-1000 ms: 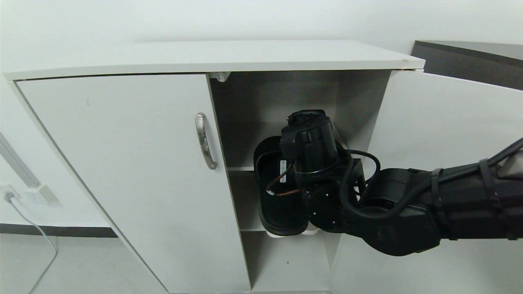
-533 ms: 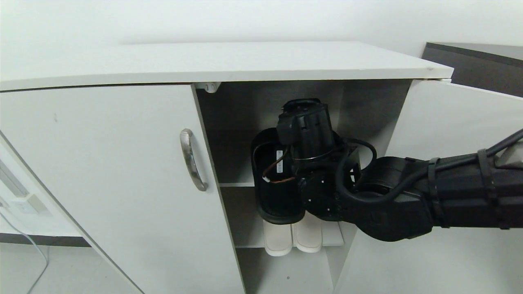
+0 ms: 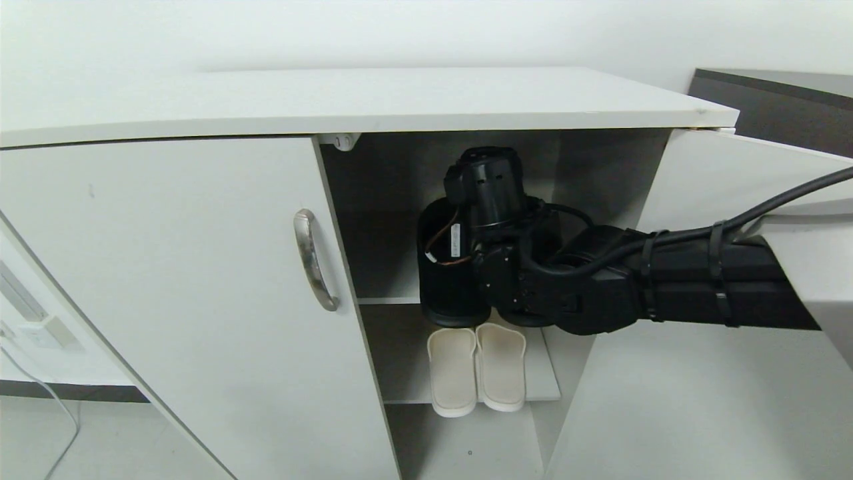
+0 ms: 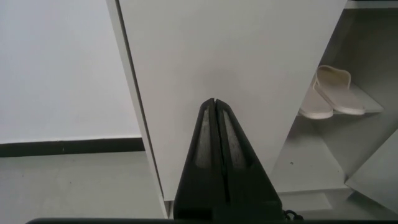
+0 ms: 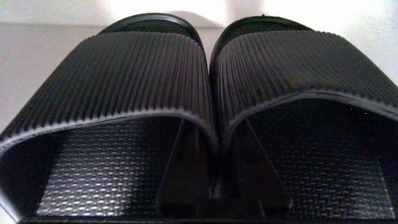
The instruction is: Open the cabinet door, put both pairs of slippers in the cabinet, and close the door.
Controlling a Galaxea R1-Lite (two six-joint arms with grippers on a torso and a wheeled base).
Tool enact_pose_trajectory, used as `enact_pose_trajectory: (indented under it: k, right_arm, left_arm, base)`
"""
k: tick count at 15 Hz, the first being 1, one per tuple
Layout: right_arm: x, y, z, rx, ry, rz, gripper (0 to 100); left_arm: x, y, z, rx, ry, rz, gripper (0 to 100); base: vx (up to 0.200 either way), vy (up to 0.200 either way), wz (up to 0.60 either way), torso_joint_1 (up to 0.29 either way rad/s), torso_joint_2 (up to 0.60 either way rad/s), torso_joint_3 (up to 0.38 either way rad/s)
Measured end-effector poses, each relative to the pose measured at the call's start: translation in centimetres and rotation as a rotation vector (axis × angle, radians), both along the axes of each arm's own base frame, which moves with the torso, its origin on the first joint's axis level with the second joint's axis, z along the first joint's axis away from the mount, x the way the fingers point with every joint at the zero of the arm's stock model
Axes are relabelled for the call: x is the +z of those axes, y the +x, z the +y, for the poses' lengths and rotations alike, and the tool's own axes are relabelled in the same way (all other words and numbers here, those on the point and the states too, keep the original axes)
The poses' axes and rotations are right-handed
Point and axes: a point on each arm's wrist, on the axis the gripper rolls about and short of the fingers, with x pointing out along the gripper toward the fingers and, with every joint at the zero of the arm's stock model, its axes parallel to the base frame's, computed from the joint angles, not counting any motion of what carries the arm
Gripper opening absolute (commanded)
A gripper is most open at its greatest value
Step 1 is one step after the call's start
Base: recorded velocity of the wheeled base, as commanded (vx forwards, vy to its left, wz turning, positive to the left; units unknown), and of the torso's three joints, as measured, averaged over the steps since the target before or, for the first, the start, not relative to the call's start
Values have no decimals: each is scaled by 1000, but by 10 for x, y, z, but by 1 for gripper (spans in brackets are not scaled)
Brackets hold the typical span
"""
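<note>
Two pairs of slippers are at the open half of the cabinet (image 3: 373,93). The white slippers (image 3: 476,367) lie side by side on the lower shelf (image 3: 548,381), heels at its front edge; the left wrist view shows them (image 4: 333,93) there too. Above them, the black slippers (image 3: 445,267) are held inside the opening at the level of the upper shelf (image 3: 388,301), heels toward the front. Whether they rest on that shelf cannot be told.

The right gripper (image 5: 213,127) carries the black pair (image 5: 149,81): its fingers (image 5: 183,168) reach into both slippers and pinch their touching inner walls together.

The left door (image 3: 200,280) is closed, its metal handle (image 3: 310,260) near the inner edge. The right door (image 3: 666,400) stands swung wide open.

The left gripper (image 4: 214,106) hangs low in front of the closed door, above the floor (image 4: 68,186), fingers (image 4: 204,143) clenched together with nothing between them.
</note>
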Motion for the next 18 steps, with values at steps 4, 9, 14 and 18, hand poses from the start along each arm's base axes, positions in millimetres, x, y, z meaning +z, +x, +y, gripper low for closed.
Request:
enact_pose_trajectory:
  k: [4, 9, 14, 18]
  right_arm:
    - [1, 19, 2, -28, -1, 2, 0]
    - [-10, 30, 8, -38, -2, 6, 0]
    - [-14, 33, 9, -42, -7, 12, 0]
    - [-16, 33, 9, -43, -10, 16, 100]
  left_arm:
    - [0, 0, 0, 0, 0, 0, 0]
    - [0, 0, 0, 0, -1, 0, 0]
    - [0, 0, 0, 0, -4, 0, 0]
    - [0, 0, 0, 0, -4, 0, 0]
  base:
    - [0, 0, 0, 0, 0, 0]
    - [0, 0, 0, 0, 0, 0]
    - [0, 0, 0, 0, 0, 0]
    - [0, 0, 0, 0, 0, 0]
